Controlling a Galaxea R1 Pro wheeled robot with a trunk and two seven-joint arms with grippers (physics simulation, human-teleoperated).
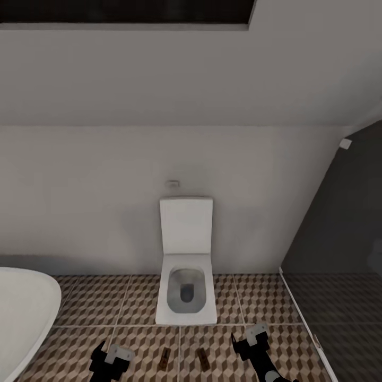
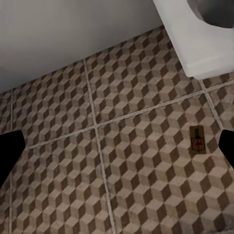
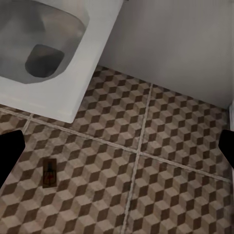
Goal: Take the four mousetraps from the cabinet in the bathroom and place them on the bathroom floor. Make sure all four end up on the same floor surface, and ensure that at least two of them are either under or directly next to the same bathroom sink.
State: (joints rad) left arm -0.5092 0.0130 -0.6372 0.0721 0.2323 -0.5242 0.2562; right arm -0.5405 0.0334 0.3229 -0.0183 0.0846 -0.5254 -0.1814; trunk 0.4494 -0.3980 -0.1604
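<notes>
Mousetraps [image 1: 165, 359] [image 1: 202, 358] lie low-centre on the bathroom floor [image 1: 138, 302], before the toilet [image 1: 186, 286]. Left gripper [image 1: 109, 359] and right gripper [image 1: 253, 342] spread wide, empty. We risk placing none by a sink.

Both arms end in matte black housings capped with pale grey angular brackets, the left gripper [image 1: 111, 356] and right gripper [image 1: 250, 339] each carrying blunt black jaws.

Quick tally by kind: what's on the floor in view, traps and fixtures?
Small brown wooden mousetraps on the patterned tile: 2
White toilet with raised lid: 1
White curved tub edge: 1
Total: 4
</notes>
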